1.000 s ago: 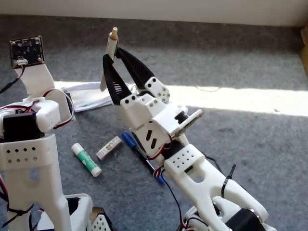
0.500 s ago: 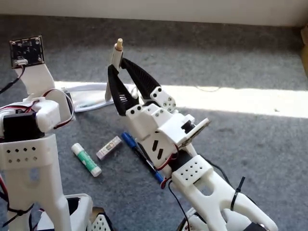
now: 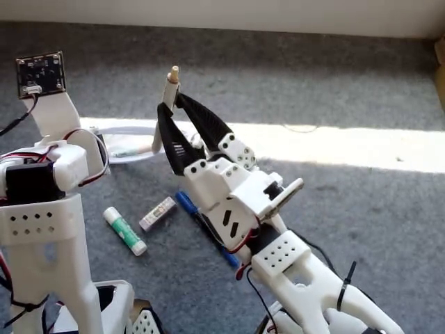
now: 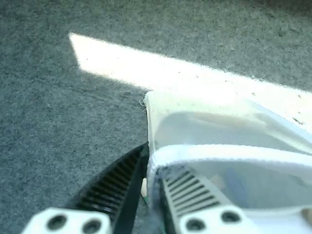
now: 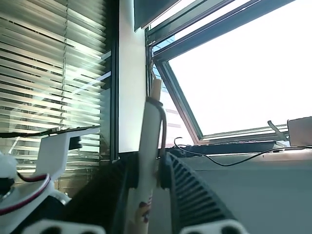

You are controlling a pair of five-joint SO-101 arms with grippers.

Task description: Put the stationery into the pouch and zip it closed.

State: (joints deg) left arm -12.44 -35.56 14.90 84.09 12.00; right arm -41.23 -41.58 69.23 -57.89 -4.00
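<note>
White plastic, the right arm [image 3: 292,264] comes up from the near edge of the grey carpet [image 3: 361,209] and leans forward to the left, with its wrist turned upward. The left arm [image 3: 42,216] stands upright at the near left. Between them lie a glue stick [image 3: 125,231], a small label-wrapped stick [image 3: 157,213] and a blue pen [image 3: 186,202], each apart. Beyond them the right gripper [image 3: 171,104] is clamped narrow on a white pen [image 3: 169,85]. The pen's long axis is almost upright, with the tan tip up and the lower end toward the pouch [image 3: 125,149] behind. Farthest, the left gripper [image 4: 152,168] pinches the pouch's white rim, which arches up.
</note>
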